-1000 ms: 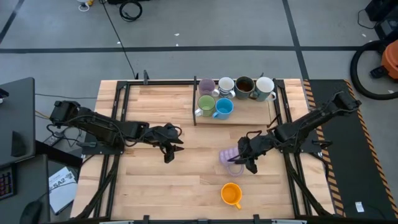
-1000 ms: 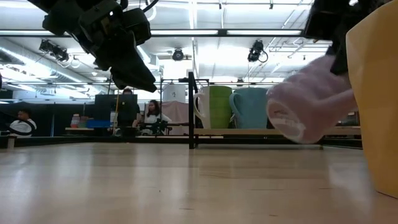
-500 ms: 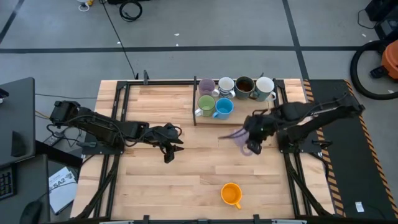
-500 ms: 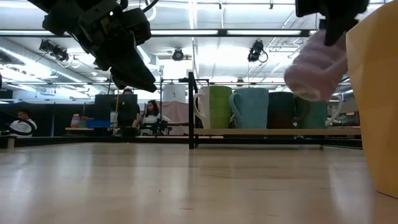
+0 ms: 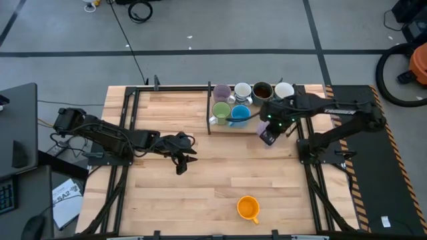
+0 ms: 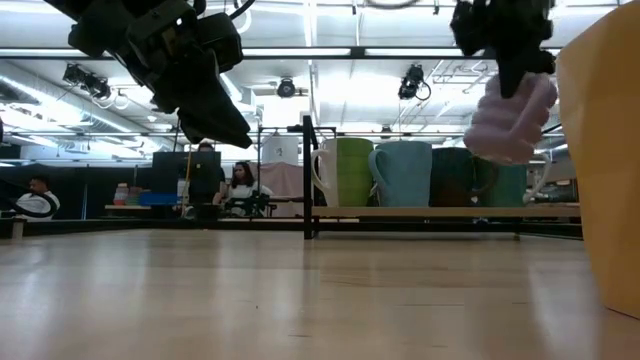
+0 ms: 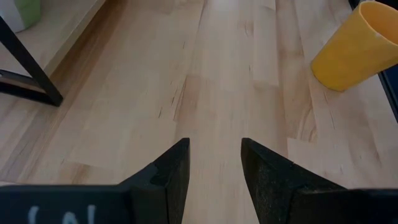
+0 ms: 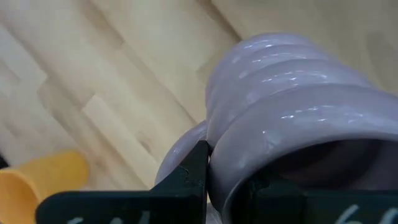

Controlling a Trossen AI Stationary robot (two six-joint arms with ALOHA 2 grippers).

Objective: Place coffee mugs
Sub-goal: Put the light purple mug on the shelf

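Note:
My right gripper is shut on the ribbed lavender mug, hanging over the near edge of the low wooden shelf. On that shelf stand the lilac, white, dark, second white, green and blue mugs. The orange mug stands upright near the table's near edge. My left gripper waits open above mid-table, left of centre. My right gripper holds the lavender mug by its rim, beside the handle, one finger outside the wall and the other inside the opening. The fingers come from above, pointing down. The mug hangs tilted below them, lifted clear.
The shelf's black frame post stands at its left end. Green and blue mugs fill its near-left part. Black rails run along both table sides. Bare wood lies between the two grippers and around the orange mug.
My right gripper has risen and carried the lavender mug from the table's right-middle toward the far edge, up to the shelf's near edge. The mug, earlier held low and tipped sideways, now hangs higher below the fingers.

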